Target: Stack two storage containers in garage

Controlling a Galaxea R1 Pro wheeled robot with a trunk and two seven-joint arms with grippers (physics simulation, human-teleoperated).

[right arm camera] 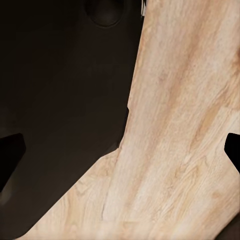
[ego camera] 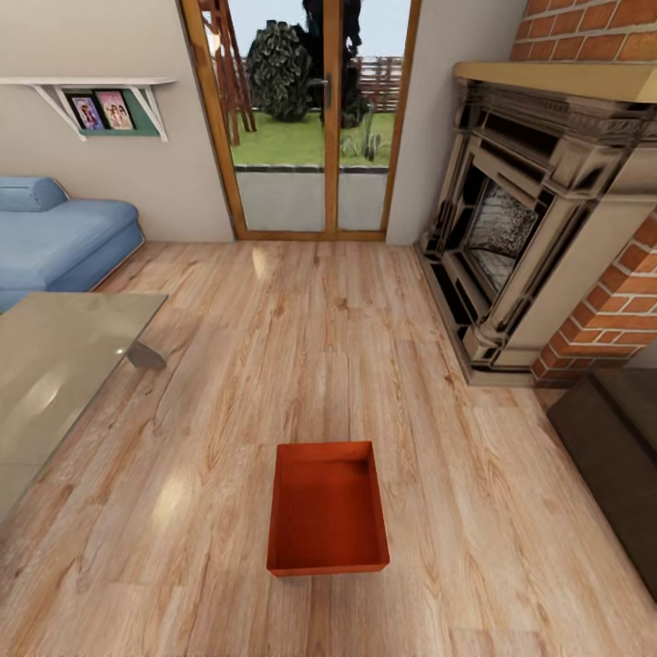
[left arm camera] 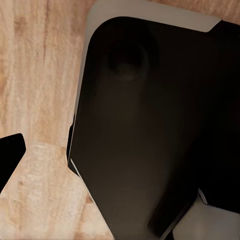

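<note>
**Both arms hanging low beside the robot's trunk**

The right gripper (right arm camera: 120,152) is pointing downward, its two black fingertips (right arm camera: 9,156) sitting wide apart. The left gripper (left arm camera: 120,150) is pointing downward too, with one black fingertip (left arm camera: 9,150) showing; its other fingertip is lost against the robot's dark body (left arm camera: 150,130), so its spread cannot be told. Neither gripper is holding anything.
</note>
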